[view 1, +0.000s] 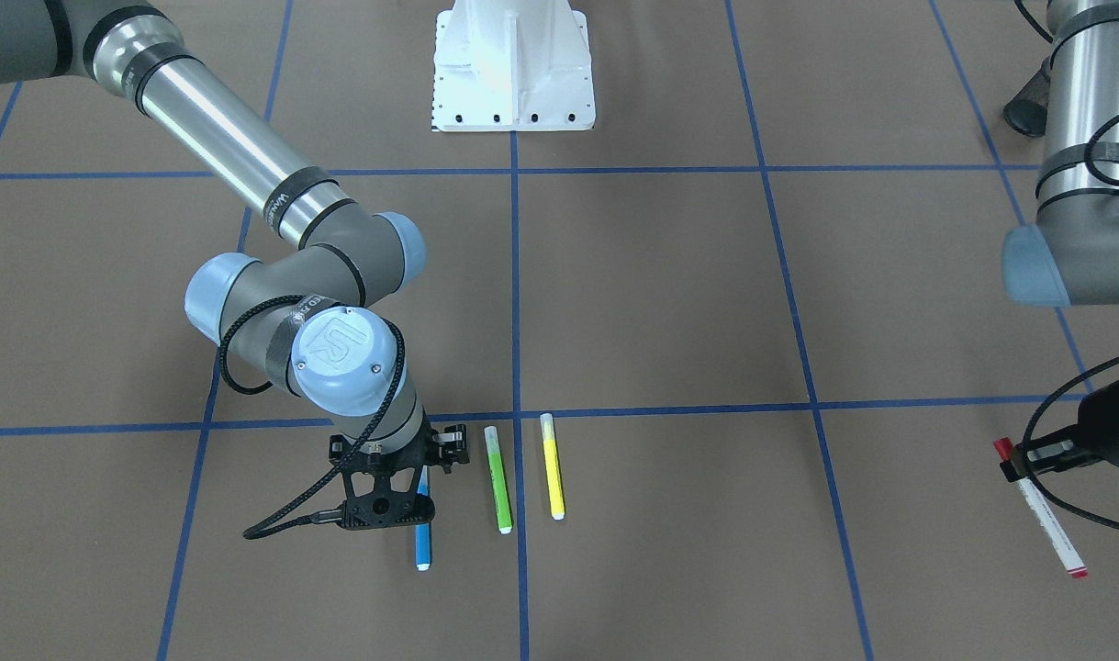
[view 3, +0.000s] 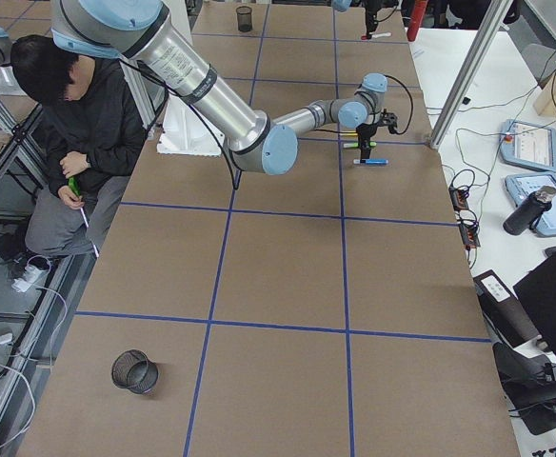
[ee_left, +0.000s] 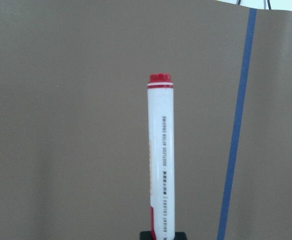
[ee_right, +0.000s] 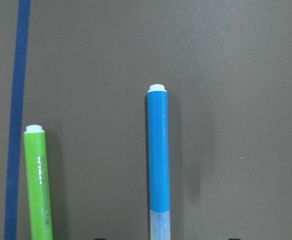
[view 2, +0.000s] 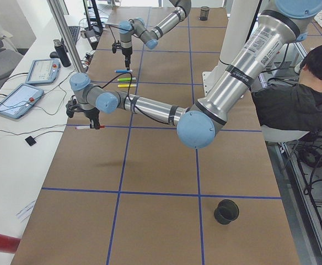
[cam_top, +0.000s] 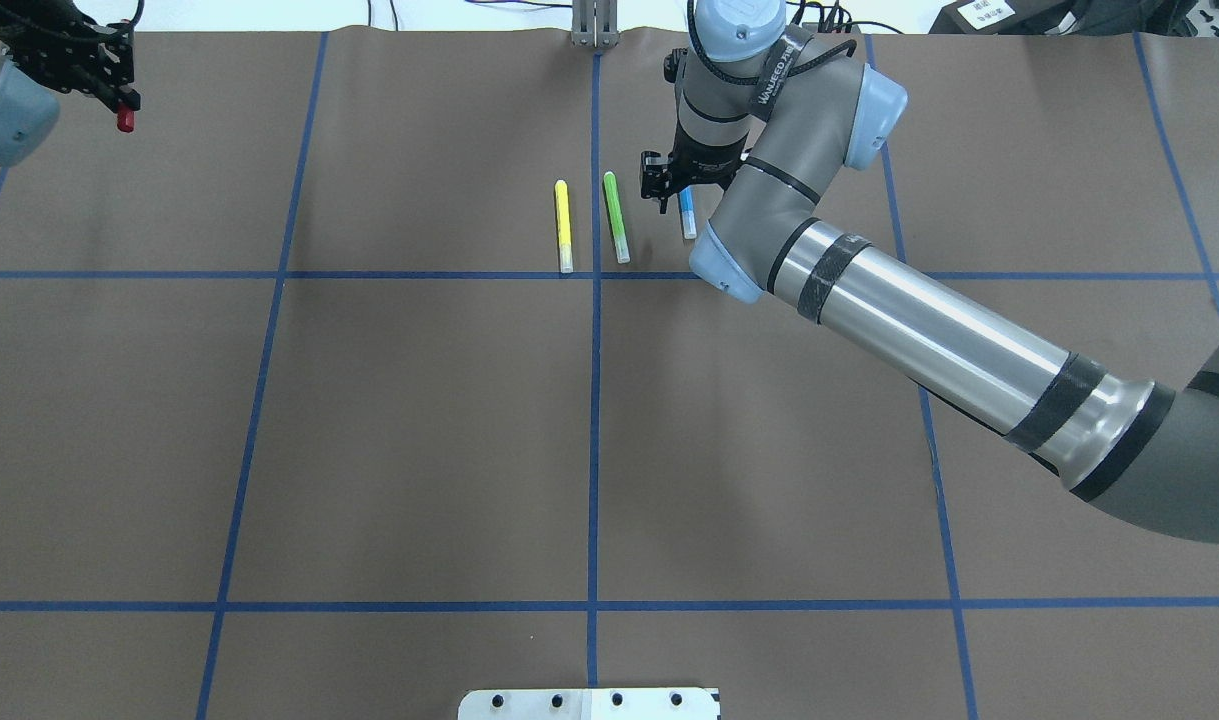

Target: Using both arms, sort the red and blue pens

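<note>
So, left jaws: on the silver-and-grey left arm (view 1: 1087,138), clamped near one red end of the white-barrelled marker with red cap and red end (view 1: 1050,523). I see it held level above the brown worktop (cam_top: 419,450), near the far corner on the robot's left.
right jaws: on the silver-and-grey right arm (view 1: 229,138), apart, with a tip on either side of the bright blue marker with translucent cap (view 1: 423,542). Whether they touch it I cannot tell.
blue marker: lying flat on the worktop, just beside the green marker (view 1: 498,477) and parallel to it. The yellow marker (view 1: 552,466) lies beyond the green.
count: I make it four markers, one of each colour; two arms; two dark cups (view 3: 133,371), well apart.
writing: "UR" on the right arm's pale blue wrist cap (view 1: 339,347). There is small print on the white barrel and on the green marker, too fine for me to read.
</note>
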### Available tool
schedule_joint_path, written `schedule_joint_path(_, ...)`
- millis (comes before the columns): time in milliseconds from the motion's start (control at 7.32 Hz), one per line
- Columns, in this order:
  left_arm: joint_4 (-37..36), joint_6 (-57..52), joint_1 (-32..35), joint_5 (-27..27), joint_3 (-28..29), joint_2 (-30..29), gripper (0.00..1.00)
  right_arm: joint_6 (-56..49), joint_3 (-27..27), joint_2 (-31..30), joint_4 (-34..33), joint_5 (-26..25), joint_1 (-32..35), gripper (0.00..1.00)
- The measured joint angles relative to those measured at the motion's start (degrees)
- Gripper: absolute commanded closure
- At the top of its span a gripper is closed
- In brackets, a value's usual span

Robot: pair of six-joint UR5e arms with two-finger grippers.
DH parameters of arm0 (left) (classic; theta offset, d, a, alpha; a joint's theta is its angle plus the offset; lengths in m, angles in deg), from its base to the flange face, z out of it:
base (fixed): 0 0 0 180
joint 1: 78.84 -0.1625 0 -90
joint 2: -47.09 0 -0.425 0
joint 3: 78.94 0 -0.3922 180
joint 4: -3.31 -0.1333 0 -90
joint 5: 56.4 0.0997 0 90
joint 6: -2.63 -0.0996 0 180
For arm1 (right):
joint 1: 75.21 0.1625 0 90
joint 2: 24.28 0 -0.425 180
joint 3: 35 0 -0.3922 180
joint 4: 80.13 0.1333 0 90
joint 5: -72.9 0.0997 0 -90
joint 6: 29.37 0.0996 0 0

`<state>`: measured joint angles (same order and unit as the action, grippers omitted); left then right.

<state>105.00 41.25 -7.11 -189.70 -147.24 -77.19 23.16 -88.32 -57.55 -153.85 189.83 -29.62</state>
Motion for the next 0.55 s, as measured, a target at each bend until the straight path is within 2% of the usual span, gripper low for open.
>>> schedule_joint_path(546,-1.67,-0.46,0.37,0.03,-4.15,3.44,1.0,-0.05,1.18,0.11,-0.02,-0.48,-0.17,0.34)
